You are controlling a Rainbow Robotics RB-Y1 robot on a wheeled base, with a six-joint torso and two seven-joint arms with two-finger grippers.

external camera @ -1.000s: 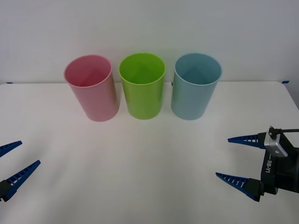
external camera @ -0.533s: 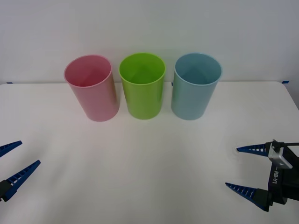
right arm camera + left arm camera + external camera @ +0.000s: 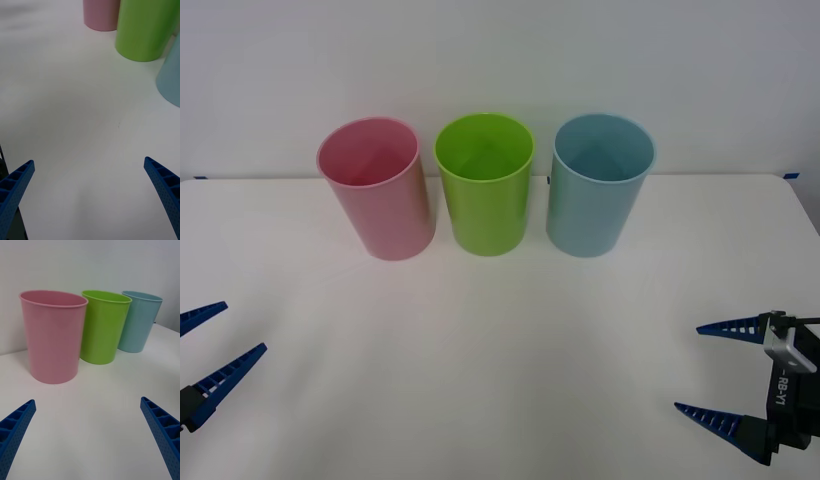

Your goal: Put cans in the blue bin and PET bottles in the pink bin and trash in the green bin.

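Looking across the white table (image 3: 500,350), we find three bins in a row at the far side: the pink bin (image 3: 376,190) on our left, the green bin (image 3: 484,185) in the middle, the blue bin (image 3: 596,186) on our right, all upright and just beside one another without touching.

Our right end effector (image 3: 720,372) hovers low at the near right edge, its fingers spread wide with nothing between them; the blue bin lies ahead of it and a little inward. Our left end effector (image 3: 212,340) is parked at the near left edge, fingers likewise apart and holding nothing, with the pink bin ahead.

We see no can, bottle or trash scrap on the table, so we judge nothing is left to pick. Nothing stands between either end effector and the bins.
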